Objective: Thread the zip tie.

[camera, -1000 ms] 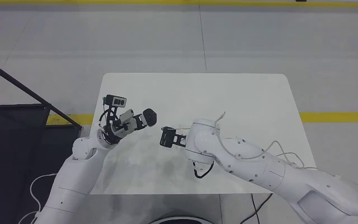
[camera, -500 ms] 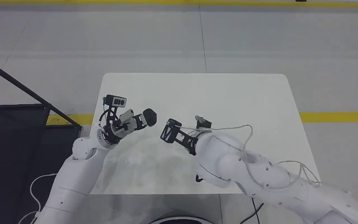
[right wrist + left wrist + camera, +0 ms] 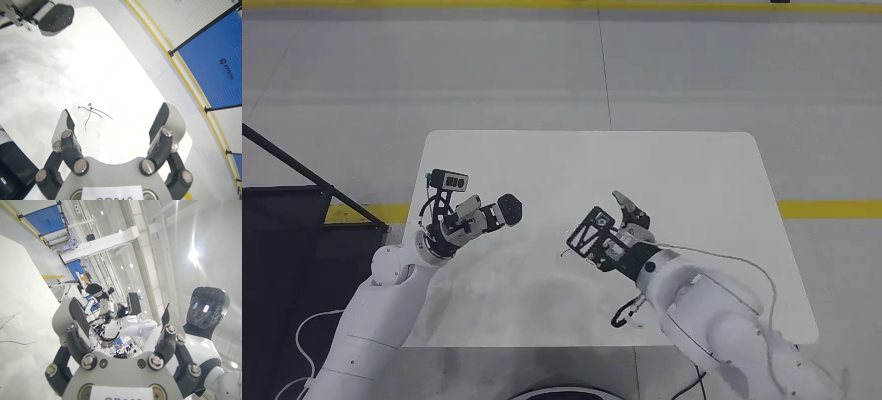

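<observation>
The left pincer [image 3: 492, 212] had not stirred. It hung raised over the desk [image 3: 692, 170], jaws wide and empty. The right pincer [image 3: 604, 222] was what changed: a second ago it sat close beside the left pincer, and since then its arm had swung away from it and the wrist had turned. Its jaws were spread wide too, with nothing between them. The zip ties [image 3: 90, 110], thin black strands crossed over each other, lay flat on the desk, apart from the left pincer on the side toward the right one, untouched by either. By my reckoning the threading had not begun. The pull-back had taken the right pincer up and away from the ties, and a tie had yet to be grasped.
</observation>
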